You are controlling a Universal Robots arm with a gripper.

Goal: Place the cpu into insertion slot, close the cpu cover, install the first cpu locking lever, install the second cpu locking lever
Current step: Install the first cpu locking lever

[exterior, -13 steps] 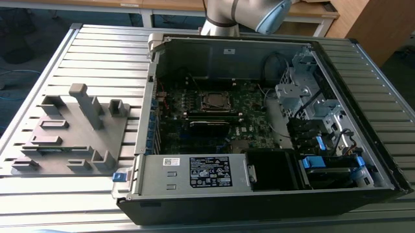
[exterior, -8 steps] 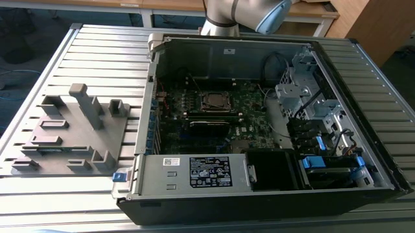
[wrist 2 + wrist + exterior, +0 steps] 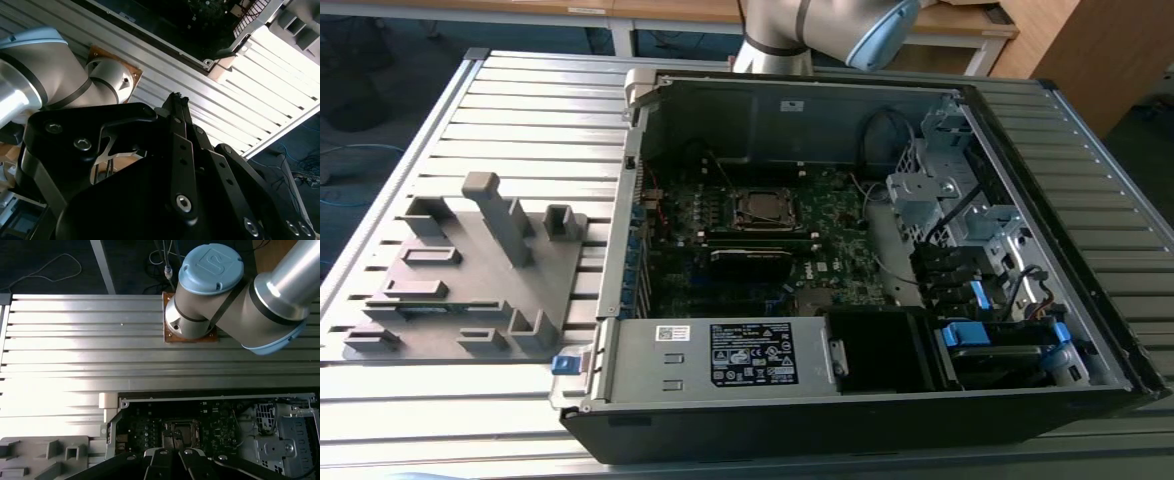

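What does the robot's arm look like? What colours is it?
The arm is made of shiny silver-grey tubes joined by fat round joints, each with a light blue cap. Its round base sits on a brownish square plate. The gripper is black, built from jointed bars with small silver bolts.

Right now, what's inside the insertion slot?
The insertion slot shows a metal rim around a dull grey centre. What that centre is, and anything beneath it, cannot be told.
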